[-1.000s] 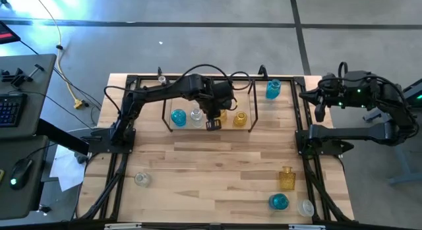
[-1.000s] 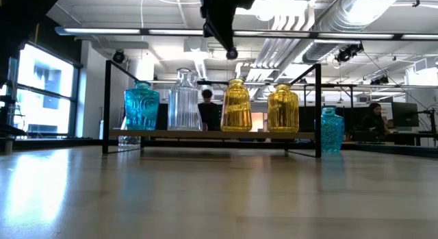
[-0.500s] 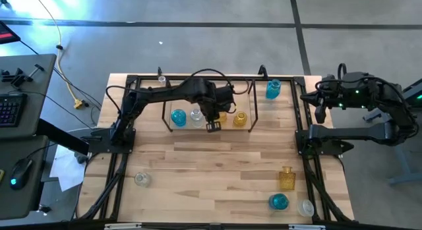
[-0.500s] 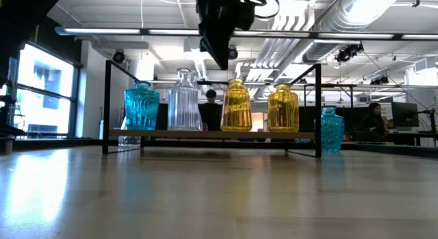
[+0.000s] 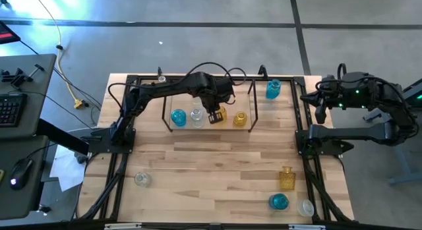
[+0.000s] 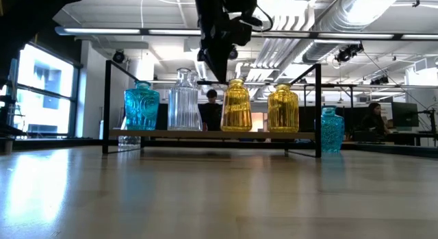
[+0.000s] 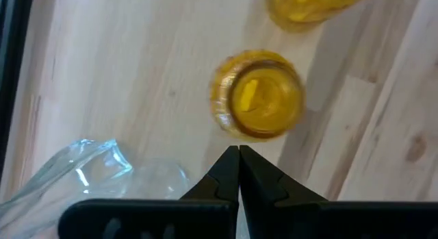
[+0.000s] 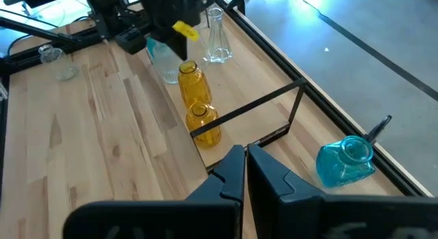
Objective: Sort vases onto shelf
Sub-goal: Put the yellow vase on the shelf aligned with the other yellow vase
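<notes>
Four vases point(image 6: 212, 105) are stood on the shelf point(image 5: 251, 109): blue, clear and two amber. Six are left off it, as counted in the high view, and only that view shows those near the table's point(image 5: 217, 171) front edge. The left gripper point(image 5: 214, 117), pressed closed and empty, is hung over the shelf; the right gripper point(image 8: 245, 162), likewise closed, is parked aside.

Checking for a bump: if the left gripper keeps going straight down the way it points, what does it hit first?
Probably the yellow vase on the shelf, just ahead of the shut left gripper; depth is unclear.
</notes>
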